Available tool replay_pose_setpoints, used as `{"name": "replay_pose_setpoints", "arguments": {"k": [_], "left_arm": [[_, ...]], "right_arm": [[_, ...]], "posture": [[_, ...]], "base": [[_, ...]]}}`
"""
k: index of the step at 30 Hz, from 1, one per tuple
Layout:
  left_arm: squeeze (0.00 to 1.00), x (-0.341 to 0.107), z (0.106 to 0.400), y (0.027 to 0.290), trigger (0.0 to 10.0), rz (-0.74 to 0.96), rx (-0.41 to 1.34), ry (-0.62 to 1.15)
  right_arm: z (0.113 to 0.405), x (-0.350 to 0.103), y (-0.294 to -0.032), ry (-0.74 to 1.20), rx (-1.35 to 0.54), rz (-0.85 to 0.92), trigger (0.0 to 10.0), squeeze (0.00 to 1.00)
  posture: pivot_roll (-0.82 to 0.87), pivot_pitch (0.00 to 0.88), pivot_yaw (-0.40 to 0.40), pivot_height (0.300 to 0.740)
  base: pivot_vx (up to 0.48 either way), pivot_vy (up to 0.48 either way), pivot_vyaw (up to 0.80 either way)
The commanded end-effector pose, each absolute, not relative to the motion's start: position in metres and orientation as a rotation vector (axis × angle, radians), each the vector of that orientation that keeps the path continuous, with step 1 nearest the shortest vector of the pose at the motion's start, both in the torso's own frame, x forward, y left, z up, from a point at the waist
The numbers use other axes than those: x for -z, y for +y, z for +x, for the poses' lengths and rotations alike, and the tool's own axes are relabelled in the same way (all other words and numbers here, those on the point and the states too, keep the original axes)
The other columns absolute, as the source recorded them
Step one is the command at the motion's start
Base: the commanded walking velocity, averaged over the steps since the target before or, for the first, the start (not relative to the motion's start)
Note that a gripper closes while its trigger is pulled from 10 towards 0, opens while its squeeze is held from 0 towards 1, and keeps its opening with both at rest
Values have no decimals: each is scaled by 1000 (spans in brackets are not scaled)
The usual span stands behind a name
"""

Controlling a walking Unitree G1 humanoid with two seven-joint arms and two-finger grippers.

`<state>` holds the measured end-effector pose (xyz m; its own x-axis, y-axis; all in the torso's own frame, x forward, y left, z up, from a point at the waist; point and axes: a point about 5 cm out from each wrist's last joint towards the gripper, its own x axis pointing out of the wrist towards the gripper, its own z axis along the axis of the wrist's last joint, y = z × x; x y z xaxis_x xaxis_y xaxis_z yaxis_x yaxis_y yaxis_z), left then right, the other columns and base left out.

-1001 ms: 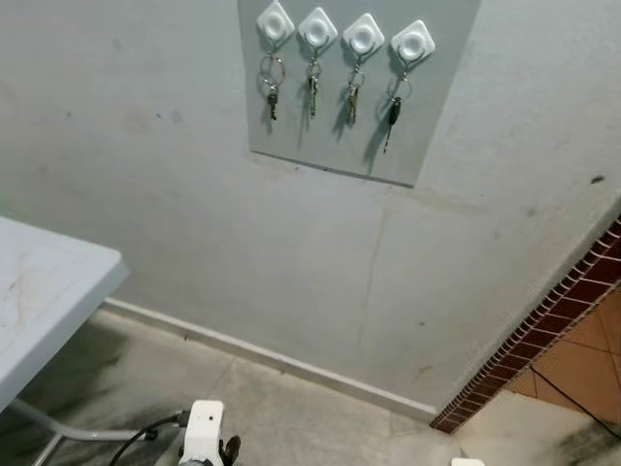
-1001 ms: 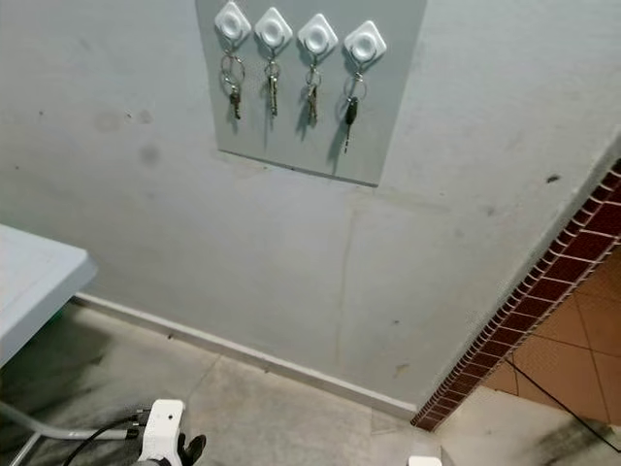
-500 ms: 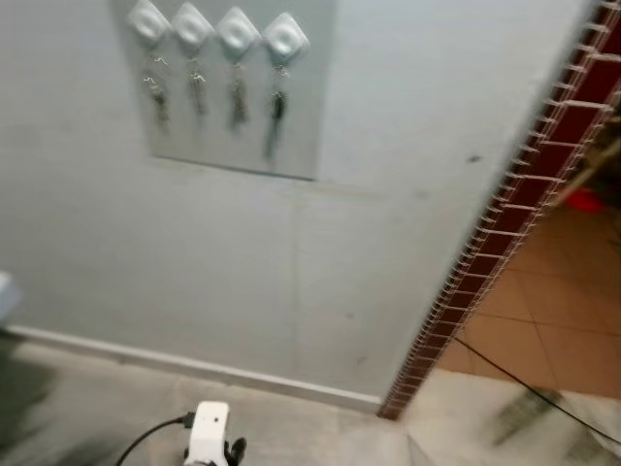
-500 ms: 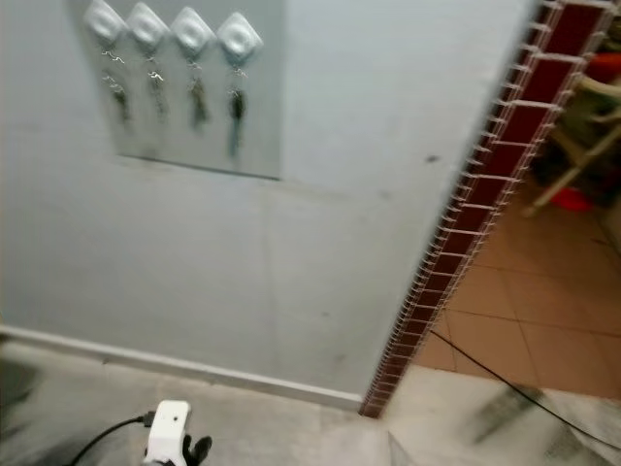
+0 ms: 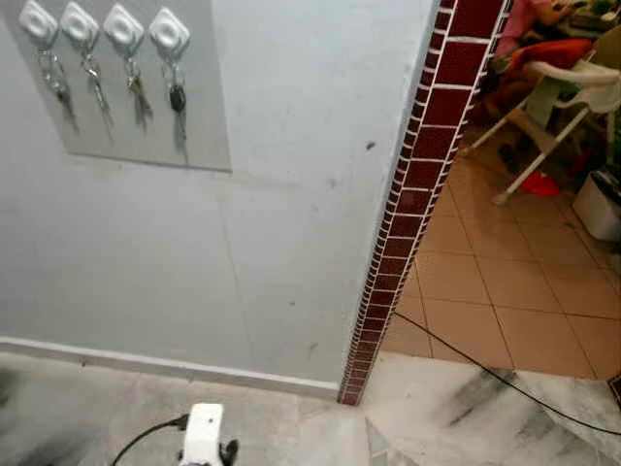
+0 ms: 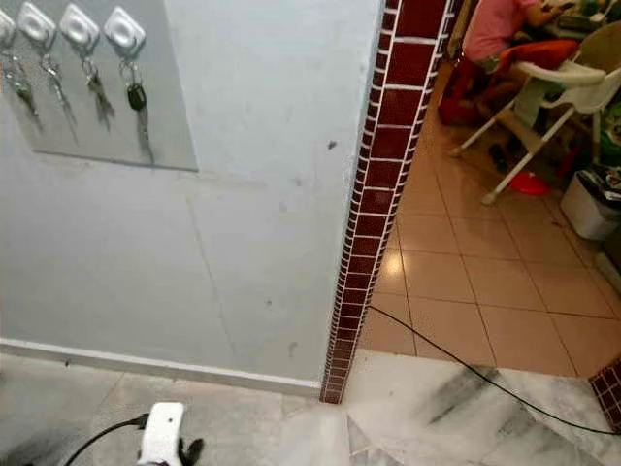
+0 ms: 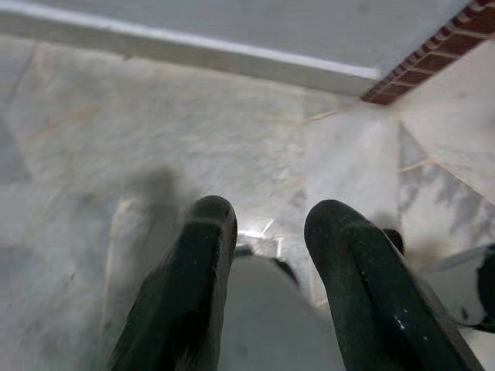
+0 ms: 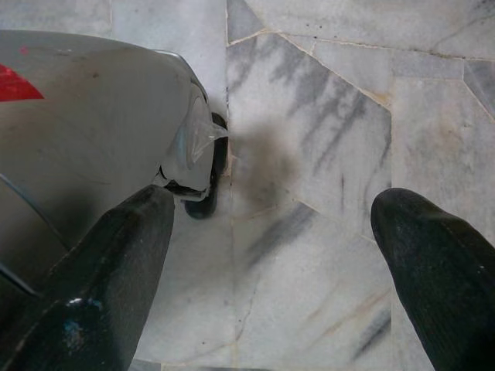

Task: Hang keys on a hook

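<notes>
both jaws hang empty over the floor, left gripper [image 7: 263, 232] narrowly parted, right gripper [image 8: 271, 255] wide, as the view has swung right of the hooks [image 5: 107, 27], each already bearing keys [image 5: 178, 99], so hanging looks finished.

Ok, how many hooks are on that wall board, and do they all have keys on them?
4, in a row along the top of the grey board: hook one, two, three, four. Each carries keys; the fourth holds a black-headed key.

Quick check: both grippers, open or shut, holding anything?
Left gripper: open, holding nothing, above the marble floor.
Right gripper: open wide, holding nothing.
</notes>
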<state>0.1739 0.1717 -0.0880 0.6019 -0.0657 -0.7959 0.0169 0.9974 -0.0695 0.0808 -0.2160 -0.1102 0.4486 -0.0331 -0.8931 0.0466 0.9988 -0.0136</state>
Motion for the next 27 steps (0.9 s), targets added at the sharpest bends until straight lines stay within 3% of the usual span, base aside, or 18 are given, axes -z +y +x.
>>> {"name": "replay_pose_setpoints", "arguments": {"k": [1,18,27], "left_arm": [[0,88,175,170,10000,-58,49,930],[0,88,176,167,10000,-58,57,931],[0,88,176,167,10000,-64,57,929]], "right_arm": [[90,111,-201,1082,9,45,10000,0],[93,110,-201,1079,29,82,10000,0],[95,109,-202,1065,29,93,10000,0]], "posture": [[24,0,-8,699],[29,0,-8,699],[31,0,-6,740]], "base": [[0,0,0],[0,0,0],[0,0,0]]}}
